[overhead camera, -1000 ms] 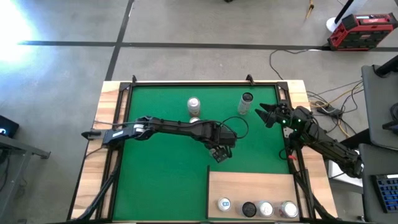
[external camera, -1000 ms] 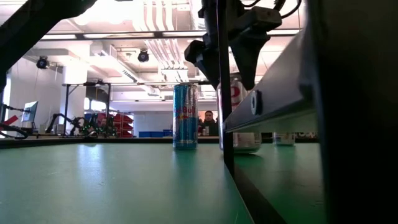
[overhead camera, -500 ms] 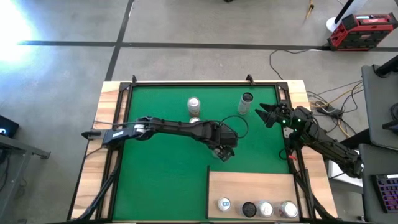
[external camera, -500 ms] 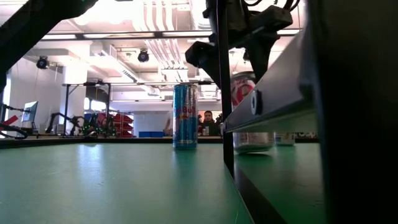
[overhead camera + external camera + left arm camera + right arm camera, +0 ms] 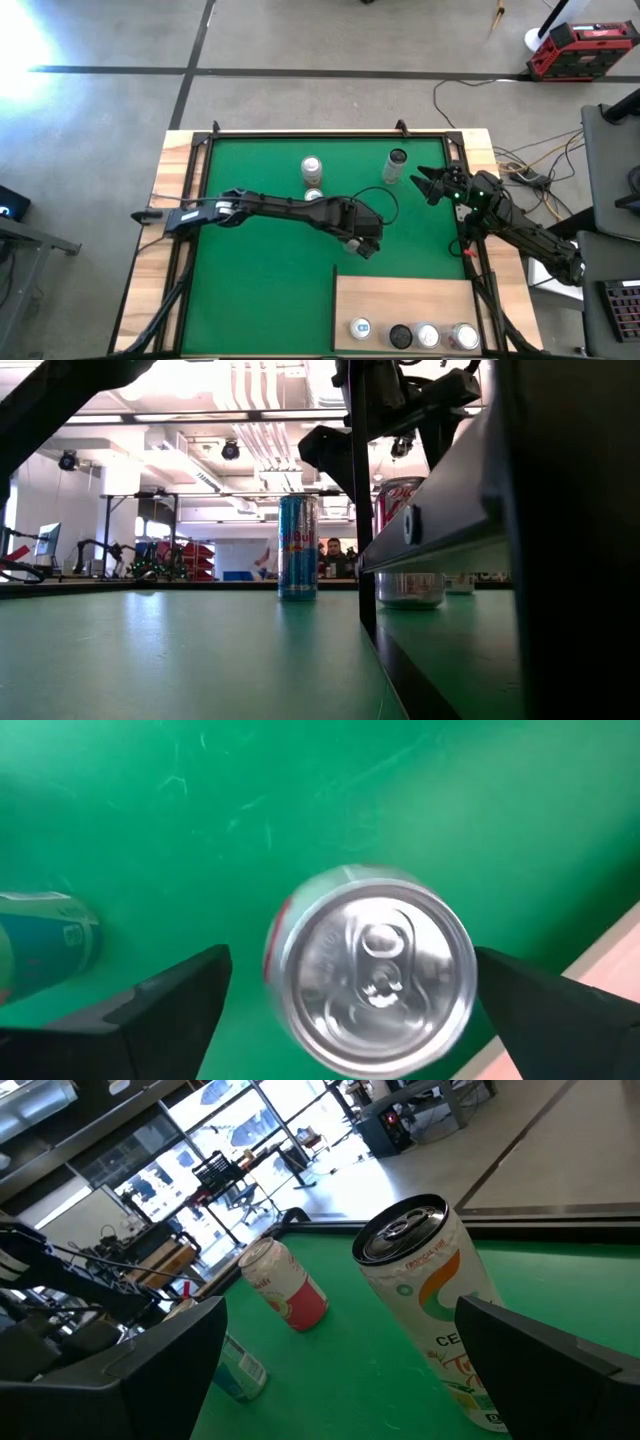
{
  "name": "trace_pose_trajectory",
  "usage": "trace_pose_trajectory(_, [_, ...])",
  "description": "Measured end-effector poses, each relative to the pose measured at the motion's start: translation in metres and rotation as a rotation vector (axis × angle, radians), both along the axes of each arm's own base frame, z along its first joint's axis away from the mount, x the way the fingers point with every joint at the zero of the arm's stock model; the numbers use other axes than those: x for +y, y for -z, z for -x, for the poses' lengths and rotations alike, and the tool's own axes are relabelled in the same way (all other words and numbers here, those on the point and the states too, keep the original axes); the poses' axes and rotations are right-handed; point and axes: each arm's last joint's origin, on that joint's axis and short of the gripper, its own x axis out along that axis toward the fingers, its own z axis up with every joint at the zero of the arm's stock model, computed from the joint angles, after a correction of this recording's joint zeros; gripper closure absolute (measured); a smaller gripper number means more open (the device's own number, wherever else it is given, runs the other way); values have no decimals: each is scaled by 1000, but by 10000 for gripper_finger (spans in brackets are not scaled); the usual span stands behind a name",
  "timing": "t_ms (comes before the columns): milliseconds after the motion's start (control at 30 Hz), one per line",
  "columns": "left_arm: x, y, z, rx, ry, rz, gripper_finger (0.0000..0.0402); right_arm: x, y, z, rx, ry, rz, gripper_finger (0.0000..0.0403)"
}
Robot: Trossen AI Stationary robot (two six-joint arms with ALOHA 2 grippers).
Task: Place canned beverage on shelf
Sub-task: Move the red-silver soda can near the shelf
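My left gripper hangs over the green mat, fingers spread wide around a silver-topped can without touching it, just off the shelf, a pale wood panel with four cans along its near edge. My right gripper waits open beside a tall can. The low view's dark shelf edge hides most of the can.

Overhead and mat-level cameras share the blue can; wrists look close.
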Motion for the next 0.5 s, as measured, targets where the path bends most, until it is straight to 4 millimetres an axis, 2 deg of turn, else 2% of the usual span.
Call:
trace_pose_trajectory(300, [-14,0,2,8,41,-5,3,0,0,0,0,0,0,19])
trace_pose_trajectory(500, [-16,0,3,20,85,-19,3,0,0,0,0,0,0,19])
